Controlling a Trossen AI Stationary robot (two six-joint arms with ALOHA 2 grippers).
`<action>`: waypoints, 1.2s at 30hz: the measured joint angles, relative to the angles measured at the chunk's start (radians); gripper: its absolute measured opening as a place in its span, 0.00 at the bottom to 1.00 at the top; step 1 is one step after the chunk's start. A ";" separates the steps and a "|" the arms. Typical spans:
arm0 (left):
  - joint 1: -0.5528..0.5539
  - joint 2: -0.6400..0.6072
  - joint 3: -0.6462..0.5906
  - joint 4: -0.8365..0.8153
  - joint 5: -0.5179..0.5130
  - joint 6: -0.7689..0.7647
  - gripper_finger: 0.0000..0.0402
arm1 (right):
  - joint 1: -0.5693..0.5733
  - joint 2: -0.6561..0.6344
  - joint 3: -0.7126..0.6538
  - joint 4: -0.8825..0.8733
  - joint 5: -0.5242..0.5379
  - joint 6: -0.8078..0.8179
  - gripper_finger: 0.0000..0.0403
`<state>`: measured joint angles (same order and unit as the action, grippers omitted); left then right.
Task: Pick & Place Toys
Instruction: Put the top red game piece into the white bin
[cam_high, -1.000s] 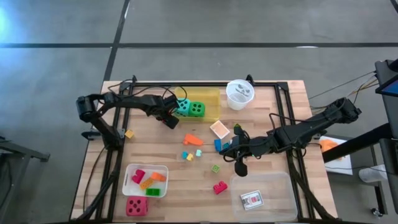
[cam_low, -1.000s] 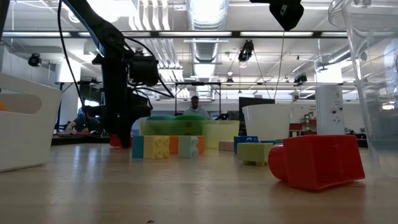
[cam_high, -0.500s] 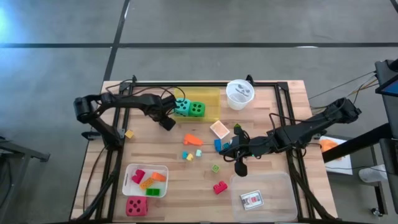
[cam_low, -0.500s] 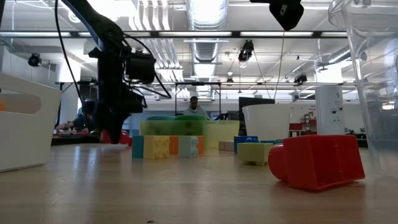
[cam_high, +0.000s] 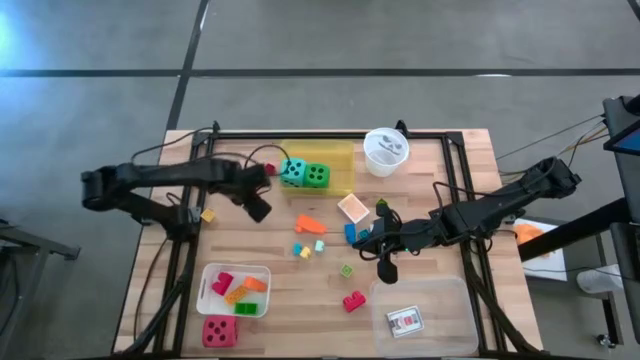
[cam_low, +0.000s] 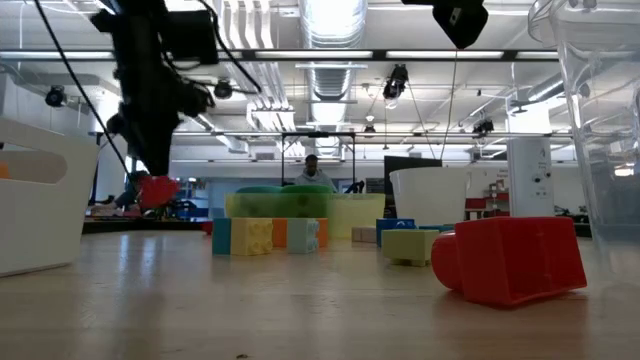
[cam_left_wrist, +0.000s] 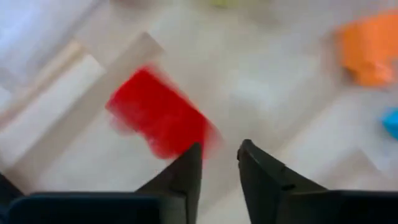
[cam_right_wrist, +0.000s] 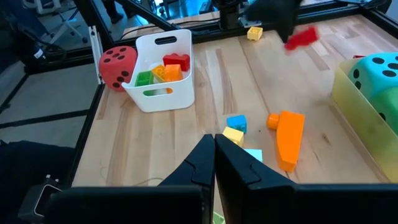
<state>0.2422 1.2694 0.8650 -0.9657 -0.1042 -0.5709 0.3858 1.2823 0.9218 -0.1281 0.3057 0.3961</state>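
Red block (cam_low: 157, 190) just below my left pincer (cam_high: 258, 210), above table's far left. White tray (cam_high: 212, 272) holds several blocks; others lie mid-table. Right pincer (cam_high: 386, 270) shut, empty.

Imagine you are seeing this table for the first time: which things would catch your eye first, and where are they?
The left gripper hangs above the table's left part with a small red block just below its fingers. Next come two big dotted dice, teal and green, sitting in the yellow tray at the far edge. A red die stands at the near left corner beside a white bin of blocks.
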 joint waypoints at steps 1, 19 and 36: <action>-0.035 -0.027 0.000 -0.012 0.006 -0.026 0.21 | 0.000 0.000 0.000 0.001 0.000 0.000 0.02; -0.353 -0.142 0.001 -0.092 0.003 -0.325 0.00 | 0.000 0.000 0.000 0.044 0.000 0.001 0.02; 0.198 -0.134 -0.027 -0.236 -0.051 -0.145 0.09 | 0.000 0.000 0.000 0.039 -0.018 0.000 0.02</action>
<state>0.4400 1.1351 0.8381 -1.2021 -0.1552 -0.7160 0.3855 1.2823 0.9218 -0.0886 0.2880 0.3958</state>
